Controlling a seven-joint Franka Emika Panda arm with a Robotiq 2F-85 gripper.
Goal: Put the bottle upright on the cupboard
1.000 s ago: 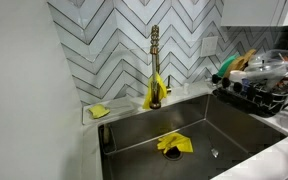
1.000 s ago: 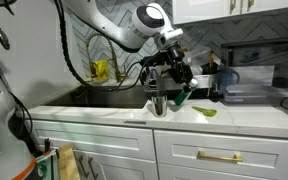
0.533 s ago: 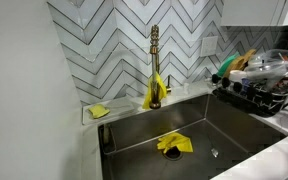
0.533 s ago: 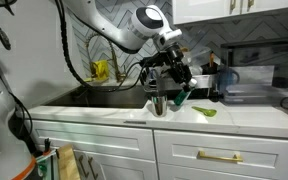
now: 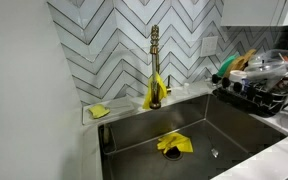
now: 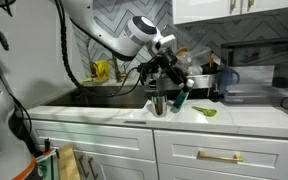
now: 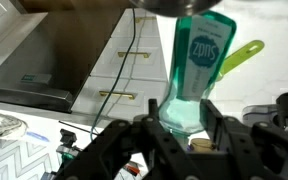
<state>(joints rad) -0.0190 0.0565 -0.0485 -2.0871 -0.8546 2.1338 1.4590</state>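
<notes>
- A green bottle [image 6: 180,97] was seen in an exterior view, above the white worktop [image 6: 244,118], close to its front edge.
- The bottle was held at its top end by the gripper [image 6: 172,80].
- The bottle was not lying flat. Its long side ran up and down, and it was tipped a little, with the low end pointed at the worktop.
- It could not be told if the low end touched the worktop.
- In the wrist view the bottle [image 7: 199,65] was seen with white letters on it. Its long side ran away from the gripper [image 7: 187,128], toward the top of the picture.
- The near end of the bottle was squeezed between the two dark fingers [image 7: 220,128], one on each side.
- It could not be told which end had the cap.
- A shiny metal cup [image 6: 159,104] was seen just beside the bottle on the worktop.
- A flat green thing [image 6: 206,111] was seen lying on the worktop near the bottle, on its other side.
- White cupboard doors [image 6: 224,155] were seen under the worktop.
- In an exterior view a sink [image 5: 234,130] was seen with a yellow cloth [image 5: 174,144] in it and a gold tap [image 5: 154,60] behind it.
</notes>
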